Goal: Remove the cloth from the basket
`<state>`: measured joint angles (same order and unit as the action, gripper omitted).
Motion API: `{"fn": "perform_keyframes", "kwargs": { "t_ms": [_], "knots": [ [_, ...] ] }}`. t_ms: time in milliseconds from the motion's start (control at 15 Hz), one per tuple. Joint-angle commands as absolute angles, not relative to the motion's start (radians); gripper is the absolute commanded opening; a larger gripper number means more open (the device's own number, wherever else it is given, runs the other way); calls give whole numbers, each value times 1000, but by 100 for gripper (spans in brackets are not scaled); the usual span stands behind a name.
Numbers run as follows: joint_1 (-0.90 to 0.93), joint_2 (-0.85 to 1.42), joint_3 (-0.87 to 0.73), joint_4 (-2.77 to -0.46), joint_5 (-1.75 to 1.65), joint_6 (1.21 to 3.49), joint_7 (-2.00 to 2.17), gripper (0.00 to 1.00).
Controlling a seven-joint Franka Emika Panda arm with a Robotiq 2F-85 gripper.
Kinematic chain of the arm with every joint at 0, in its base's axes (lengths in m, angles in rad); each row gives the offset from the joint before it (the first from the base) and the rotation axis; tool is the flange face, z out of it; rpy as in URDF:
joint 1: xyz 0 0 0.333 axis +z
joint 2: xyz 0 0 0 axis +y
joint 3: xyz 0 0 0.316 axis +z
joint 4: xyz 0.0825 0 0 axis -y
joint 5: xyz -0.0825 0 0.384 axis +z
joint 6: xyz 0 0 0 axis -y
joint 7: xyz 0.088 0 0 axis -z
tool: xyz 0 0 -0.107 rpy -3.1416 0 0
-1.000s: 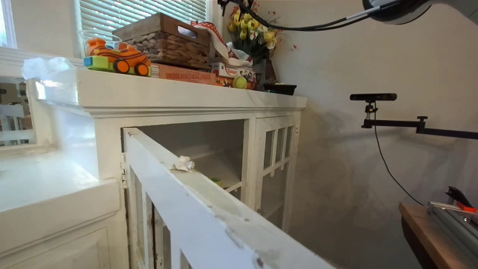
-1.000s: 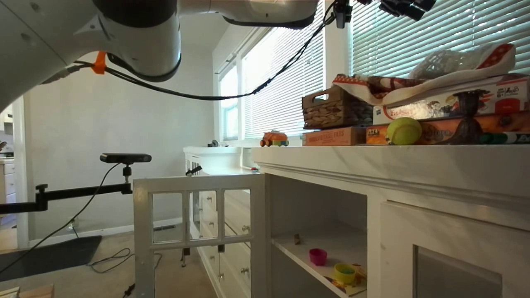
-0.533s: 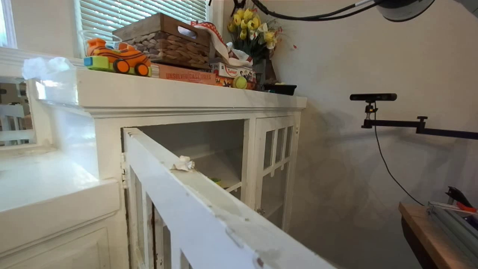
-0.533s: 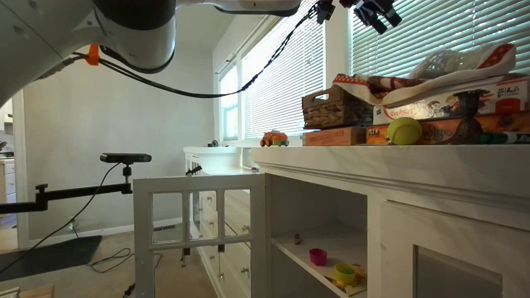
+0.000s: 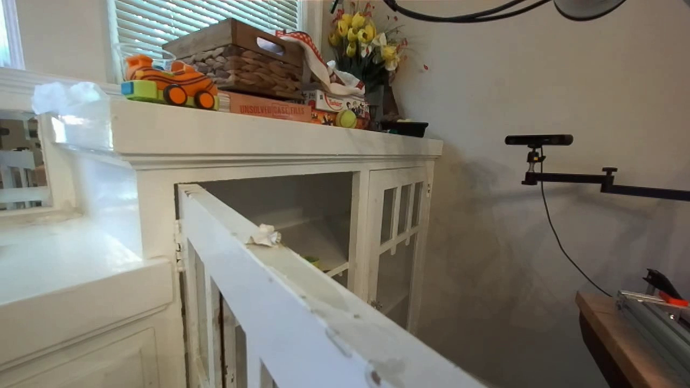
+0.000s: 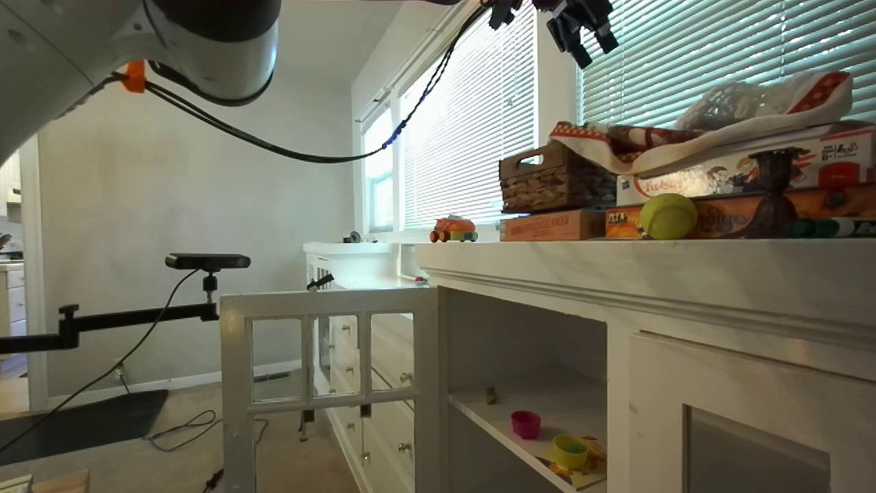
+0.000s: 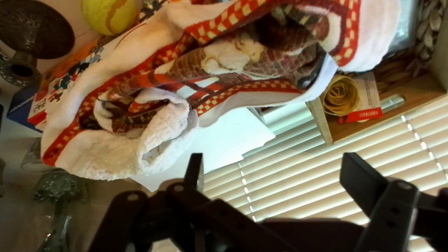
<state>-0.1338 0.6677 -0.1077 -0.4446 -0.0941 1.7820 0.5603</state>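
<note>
Cloth (image 7: 224,59) limp, pale, red-checked along border, brown-and-red print within. One end over rim of basket (image 6: 547,188), remainder stretched across white box (image 6: 718,179). In wrist view, far end folded up, fleecy white underside outward. Amount of cloth down inside basket: cannot tell, partly hidden behind wall.

Hand (image 7: 271,169) wide, fingers (image 7: 362,180) well parted in wrist view. In an exterior view, high above tabletop (image 6: 616,252), in front of blinds (image 6: 718,41), tips angled downward, well apart from cloth.

Basket brown, woven, wood-rimmed, handle slot in end; upright on case-files box (image 5: 269,109). Inside, per wrist view: yellow coil (image 7: 340,95) against card (image 7: 364,92), red label along card's edge.

White box on top of orange box (image 6: 718,216). Just in front: ball (image 6: 667,216), yellow-green. Near it, candlestick (image 6: 773,198), dark, upright; just beside that, marker (image 6: 835,228), flat. Flowers (image 5: 366,40), yellow, beyond cloth in an exterior view. Toy car (image 5: 170,81), orange, near basket in same view.

Below tabletop: door (image 5: 302,291) ajar, white. On shelf (image 6: 503,409): pink cup (image 6: 525,424), yellow cup (image 6: 569,452), near each other.
</note>
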Motion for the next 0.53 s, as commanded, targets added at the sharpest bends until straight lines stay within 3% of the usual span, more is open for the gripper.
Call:
{"fn": "perform_keyframes", "kwargs": {
  "t_ms": [0, 467],
  "knots": [
    [-132, 661, -82, -475, -40, 1739, 477, 100],
    [-138, 725, -24, -425, 40, 1660, 343, 100]
  ]
}}
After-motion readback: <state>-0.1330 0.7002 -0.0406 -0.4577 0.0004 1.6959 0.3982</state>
